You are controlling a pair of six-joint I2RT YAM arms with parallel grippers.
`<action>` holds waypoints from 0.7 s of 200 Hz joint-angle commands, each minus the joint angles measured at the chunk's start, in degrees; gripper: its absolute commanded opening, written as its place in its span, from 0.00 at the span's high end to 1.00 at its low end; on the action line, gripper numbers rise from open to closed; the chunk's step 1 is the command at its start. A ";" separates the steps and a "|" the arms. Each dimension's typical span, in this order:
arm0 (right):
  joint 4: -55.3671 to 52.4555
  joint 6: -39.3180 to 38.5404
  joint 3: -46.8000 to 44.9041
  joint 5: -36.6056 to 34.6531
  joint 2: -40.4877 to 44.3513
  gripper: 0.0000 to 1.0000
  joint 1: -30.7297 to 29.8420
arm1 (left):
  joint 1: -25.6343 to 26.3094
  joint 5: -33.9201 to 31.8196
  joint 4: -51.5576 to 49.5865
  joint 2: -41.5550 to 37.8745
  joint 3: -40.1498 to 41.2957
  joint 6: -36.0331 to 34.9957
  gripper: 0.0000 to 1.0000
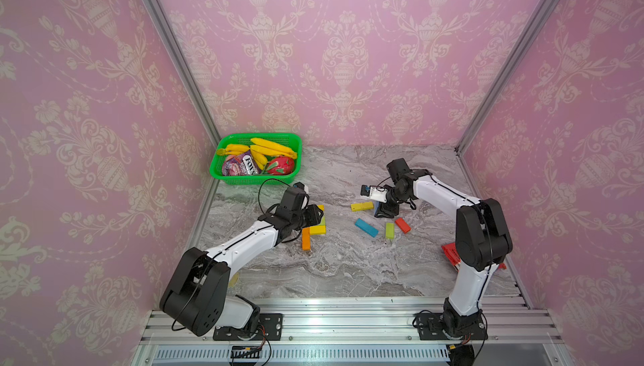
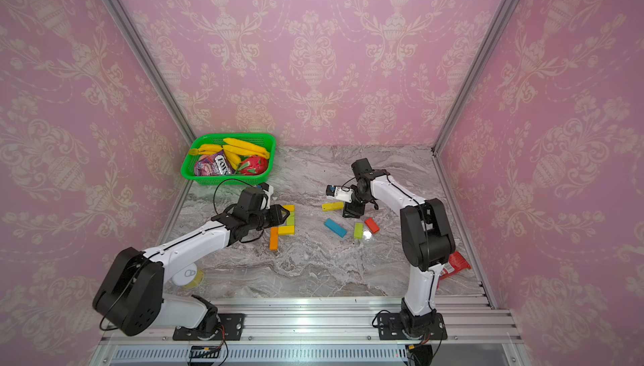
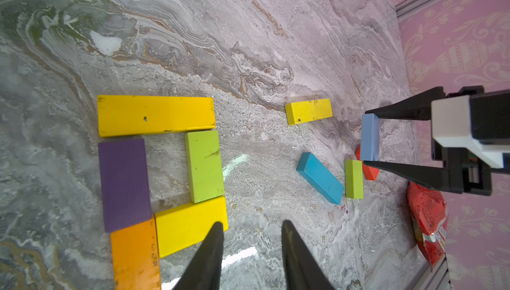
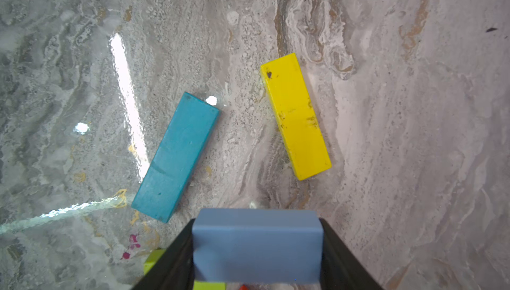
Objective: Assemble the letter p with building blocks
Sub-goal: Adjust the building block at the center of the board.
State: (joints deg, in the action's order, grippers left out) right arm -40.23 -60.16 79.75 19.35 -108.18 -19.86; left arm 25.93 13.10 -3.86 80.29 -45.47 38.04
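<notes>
Five building blocks lie joined: a long yellow (image 3: pixel 156 115), a purple (image 3: pixel 124 185), a lime green (image 3: pixel 204 165), a second yellow (image 3: pixel 190 223) and an orange (image 3: pixel 135 255). My left gripper (image 3: pixel 252 223) hovers open beside that second yellow block, with only bare marble between its fingers. My right gripper (image 4: pixel 256 222) is shut on a light blue block (image 4: pixel 256 244), held just above the table. Loose near it lie a yellow block (image 1: pixel 361 206), a teal block (image 1: pixel 366 227), a lime green block (image 1: pixel 389 230) and a red block (image 1: pixel 402 225).
A green basket (image 1: pixel 254 136) with bananas, a snack bag and a red fruit stands at the back left. A red snack packet (image 2: pixel 454 265) lies by the right wall behind the right arm. A small yellow can (image 2: pixel 190 275) sits under the left arm.
</notes>
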 commanded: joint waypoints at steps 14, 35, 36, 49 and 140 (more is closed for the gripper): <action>-2.35 -5.14 -2.64 2.90 -1.34 0.89 -0.27 | -0.62 -1.00 -0.08 -1.22 0.60 -0.03 0.62; 0.05 -4.87 -4.52 2.92 -1.33 0.89 -0.86 | -0.62 -0.43 0.08 -0.78 0.40 0.04 0.62; 0.19 -4.83 -4.56 2.81 -1.33 0.89 -0.92 | -0.62 -0.39 0.03 -0.77 0.30 0.03 0.62; 0.93 -4.69 -5.08 1.05 -2.21 0.89 -1.56 | -0.63 0.19 -0.02 -0.40 0.08 0.13 0.61; 5.09 -3.53 -3.11 -2.26 -7.62 0.84 -2.82 | -0.53 1.18 -0.28 0.03 0.13 0.66 0.62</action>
State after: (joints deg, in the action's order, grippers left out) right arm -34.79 -62.61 76.55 19.44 -112.27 -22.17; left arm 25.93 13.17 -3.88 79.88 -45.47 38.33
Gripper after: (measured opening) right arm 0.638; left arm 0.384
